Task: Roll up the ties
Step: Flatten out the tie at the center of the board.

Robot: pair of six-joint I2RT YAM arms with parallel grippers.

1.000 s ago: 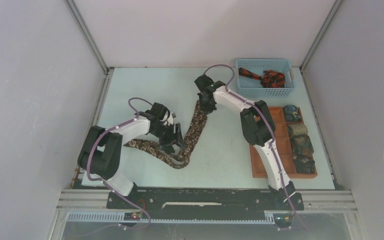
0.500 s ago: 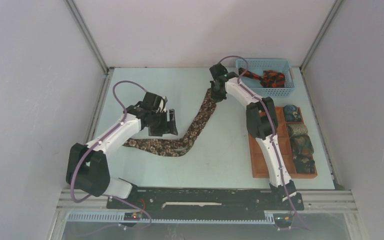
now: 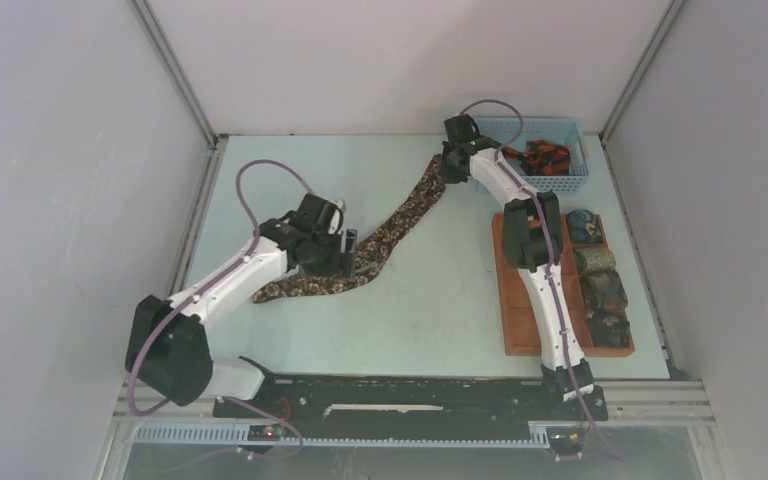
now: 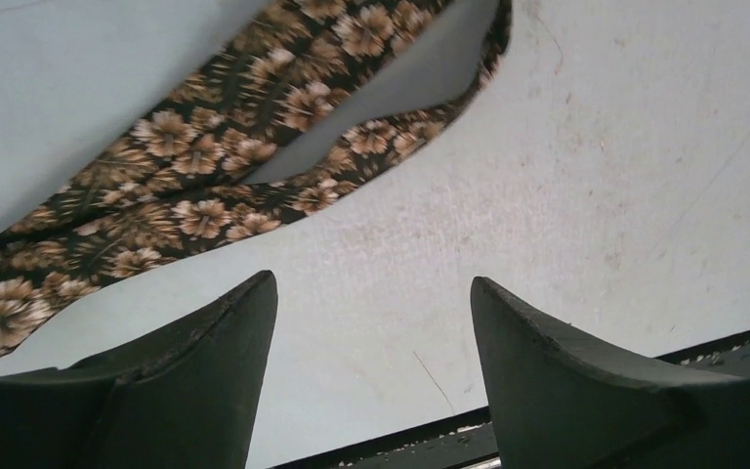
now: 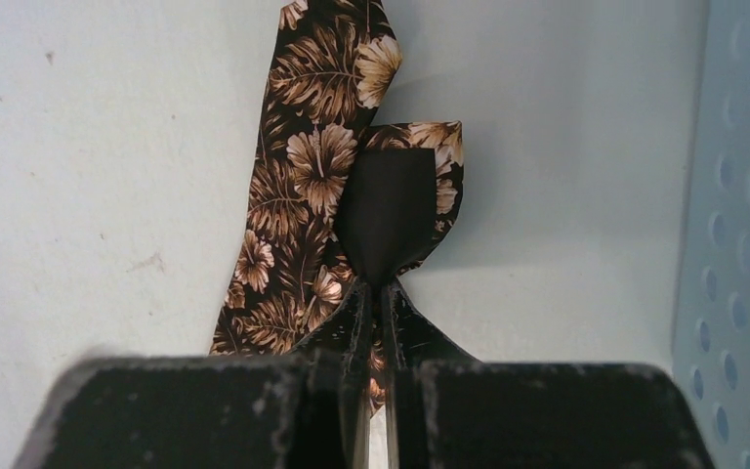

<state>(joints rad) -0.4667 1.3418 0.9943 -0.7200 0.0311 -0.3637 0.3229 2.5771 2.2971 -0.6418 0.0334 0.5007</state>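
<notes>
Top external: the brown floral tie [image 3: 390, 235] is laid diagonally from the table's [image 3: 430, 320] middle toward its far right corner. Left wrist: the left gripper [image 4: 371, 283] is held apart over bare table beside the tie. Right wrist: the tie's tip is clamped by the right gripper [image 5: 376, 293]

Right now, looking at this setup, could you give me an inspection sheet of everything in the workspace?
Surface: pale blue table, faint scuffs.
Job's things: brown floral tie lying bent across the table; black-and-red tie in blue basket; four rolled ties in orange tray.
Clutter: nothing seen.
Grippers: left gripper open, empty, near the floral tie; right gripper shut on its far end.
Cables: purple cable loops over each arm.
Surroundings: plain grey walls, metal frame.
</notes>
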